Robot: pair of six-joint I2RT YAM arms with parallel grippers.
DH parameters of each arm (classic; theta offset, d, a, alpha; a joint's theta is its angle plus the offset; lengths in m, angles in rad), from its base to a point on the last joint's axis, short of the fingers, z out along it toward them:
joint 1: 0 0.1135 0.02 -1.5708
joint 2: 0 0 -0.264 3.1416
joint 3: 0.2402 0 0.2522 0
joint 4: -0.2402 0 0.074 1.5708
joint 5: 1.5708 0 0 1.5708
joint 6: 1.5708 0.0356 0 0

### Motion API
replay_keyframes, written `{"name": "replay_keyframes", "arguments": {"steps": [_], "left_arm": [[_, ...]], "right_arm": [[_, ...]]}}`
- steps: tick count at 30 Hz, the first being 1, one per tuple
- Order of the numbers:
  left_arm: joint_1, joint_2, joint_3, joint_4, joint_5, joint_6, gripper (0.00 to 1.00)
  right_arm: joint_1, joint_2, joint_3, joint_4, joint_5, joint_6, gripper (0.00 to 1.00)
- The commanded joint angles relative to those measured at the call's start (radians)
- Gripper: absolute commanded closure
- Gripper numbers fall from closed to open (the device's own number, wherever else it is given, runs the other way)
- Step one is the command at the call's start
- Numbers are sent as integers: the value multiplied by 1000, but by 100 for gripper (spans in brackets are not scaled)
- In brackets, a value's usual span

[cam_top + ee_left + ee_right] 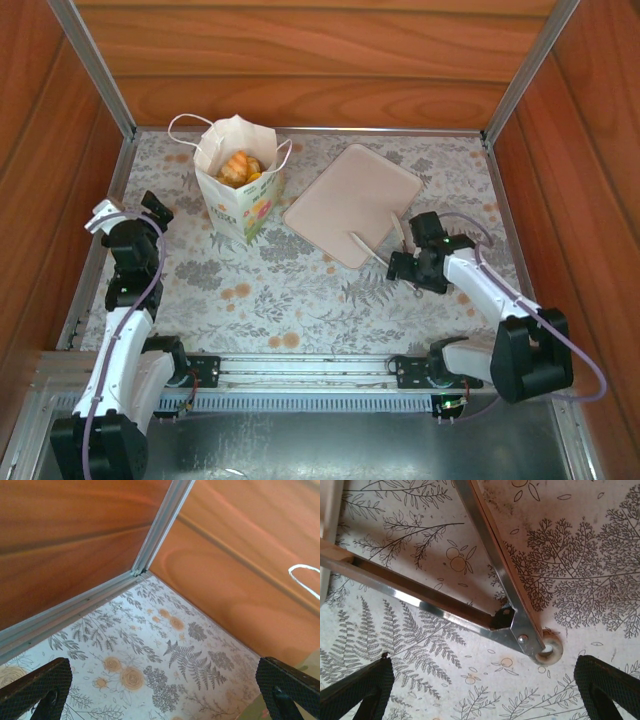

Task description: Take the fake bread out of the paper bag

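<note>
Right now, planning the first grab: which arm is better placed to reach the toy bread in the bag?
Left, probably. The left hand, open, sits close to the white floral paper bag holding the golden toy bread; the right hand is open above metal tongs at the pink tray's edge, farther off.

Both arms are bent forward. The left tool (152,210) is spread wide just left of the paper bag (243,205). The right tool (412,265), also spread, is well to its right.

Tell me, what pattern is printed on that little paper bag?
The paper bag is white with a yellow-green floral print, clearest from the top external view.
</note>
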Motion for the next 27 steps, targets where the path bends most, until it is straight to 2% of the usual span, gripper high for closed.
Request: {"name": "replay_keyframes", "arguments": {"steps": [1, 14, 21, 27], "left_arm": [[8, -30, -9, -10, -42, -12, 0], [8, -36, -9, -20, -52, -16, 0], [8, -65, -11, -24, -84, -14, 0], [7, -70, -5, -30, -91, -6, 0]], "right_arm": [[18, 62, 40, -19, 44, -9, 0], [26, 317, 195, -35, 103, -82, 0], [26, 445, 259, -49, 26, -152, 0], [26, 452, 261, -60, 22, -163, 0]]}}
